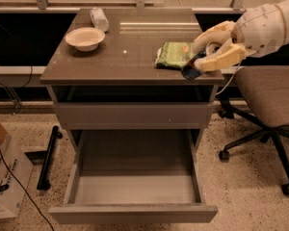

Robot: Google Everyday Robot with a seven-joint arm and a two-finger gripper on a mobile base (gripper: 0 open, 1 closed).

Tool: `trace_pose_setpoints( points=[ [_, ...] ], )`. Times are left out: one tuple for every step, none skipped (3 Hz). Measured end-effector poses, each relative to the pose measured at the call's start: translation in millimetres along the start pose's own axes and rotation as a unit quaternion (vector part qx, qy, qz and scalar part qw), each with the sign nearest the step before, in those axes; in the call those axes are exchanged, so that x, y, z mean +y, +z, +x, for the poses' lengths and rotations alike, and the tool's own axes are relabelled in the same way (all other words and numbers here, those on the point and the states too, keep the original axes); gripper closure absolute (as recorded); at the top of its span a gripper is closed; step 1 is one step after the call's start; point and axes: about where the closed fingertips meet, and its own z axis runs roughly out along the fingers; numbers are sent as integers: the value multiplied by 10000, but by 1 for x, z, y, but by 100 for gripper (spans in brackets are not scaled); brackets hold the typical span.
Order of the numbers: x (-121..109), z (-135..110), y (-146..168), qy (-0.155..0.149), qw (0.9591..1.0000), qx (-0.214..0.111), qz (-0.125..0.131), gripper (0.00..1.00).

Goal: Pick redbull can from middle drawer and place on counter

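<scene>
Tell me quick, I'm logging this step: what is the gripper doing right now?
Gripper: closed on the can, at the right edge of the counter, next to the green packet.
</scene>
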Motion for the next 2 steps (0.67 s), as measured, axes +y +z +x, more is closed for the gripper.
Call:
trace_pose_setpoints(
  points=[
    [-2,0,3,-8,10000,0,46,100],
    [-21,-10,13,-251,9993,39,281,100]
  ],
)
